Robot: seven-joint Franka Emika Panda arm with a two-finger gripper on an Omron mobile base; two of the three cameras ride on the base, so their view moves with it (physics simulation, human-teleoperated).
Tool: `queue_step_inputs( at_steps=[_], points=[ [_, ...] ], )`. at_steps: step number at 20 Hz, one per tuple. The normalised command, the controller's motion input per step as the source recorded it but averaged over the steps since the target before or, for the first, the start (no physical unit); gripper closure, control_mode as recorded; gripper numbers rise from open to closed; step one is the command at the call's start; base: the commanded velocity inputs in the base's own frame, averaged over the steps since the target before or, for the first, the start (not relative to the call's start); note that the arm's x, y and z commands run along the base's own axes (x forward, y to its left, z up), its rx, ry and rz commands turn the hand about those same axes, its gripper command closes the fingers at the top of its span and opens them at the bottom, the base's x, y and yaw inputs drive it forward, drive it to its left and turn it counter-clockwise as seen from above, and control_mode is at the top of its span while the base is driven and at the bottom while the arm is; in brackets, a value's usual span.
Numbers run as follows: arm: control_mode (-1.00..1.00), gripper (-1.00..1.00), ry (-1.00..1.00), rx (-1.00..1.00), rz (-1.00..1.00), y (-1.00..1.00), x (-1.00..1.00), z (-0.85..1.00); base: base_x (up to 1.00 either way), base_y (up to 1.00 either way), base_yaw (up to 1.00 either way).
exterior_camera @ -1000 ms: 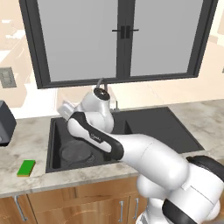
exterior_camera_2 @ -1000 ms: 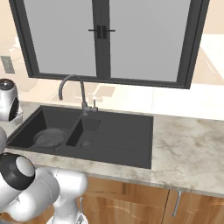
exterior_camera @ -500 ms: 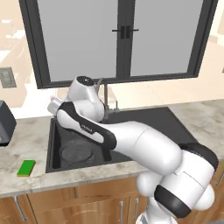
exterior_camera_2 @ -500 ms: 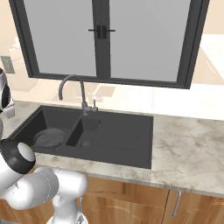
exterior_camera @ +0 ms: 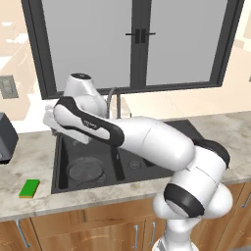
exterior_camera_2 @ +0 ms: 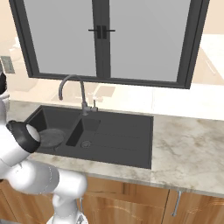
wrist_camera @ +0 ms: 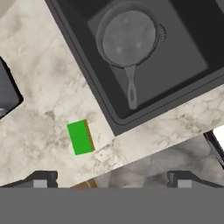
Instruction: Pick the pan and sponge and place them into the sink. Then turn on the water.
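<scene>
The dark grey pan [wrist_camera: 129, 37] lies flat in the large basin of the black sink [wrist_camera: 89, 65], its handle pointing toward the front wall. It also appears as pan [exterior_camera: 86, 170] and pan [exterior_camera_2: 51, 136]. The green sponge [wrist_camera: 80, 137] rests on the marble counter left of the sink, near the front edge, also seen as sponge [exterior_camera: 29, 188]. My gripper [wrist_camera: 111, 181] hangs open and empty above the counter, over the sink's left front corner, with the sponge slightly left of its middle. No water falls from the grey faucet [exterior_camera_2: 82, 94].
A dark appliance [exterior_camera: 6, 137] stands on the counter to the left of the sponge, also visible as appliance [wrist_camera: 6, 94]. The ribbed drainboard [exterior_camera_2: 124, 140] and marble counter [exterior_camera_2: 188, 144] stretch to the right. A window runs behind the sink.
My arm has swung left from above the faucet to above the sink's left edge. Pan and sponge have stayed where they were.
</scene>
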Motion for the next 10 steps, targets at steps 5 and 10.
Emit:
queue_step_inputs(
  at_steps=[5,10],
  points=[
    [-1.00,-1.00,0.15,-0.12,0.05,0.13,-0.10,0.02,0.00,0.00,0.00],
    [-1.00,-1.00,0.03,-0.13,0.02,0.09,-0.13,-0.05,0.00,0.00,0.00]
  ],
)
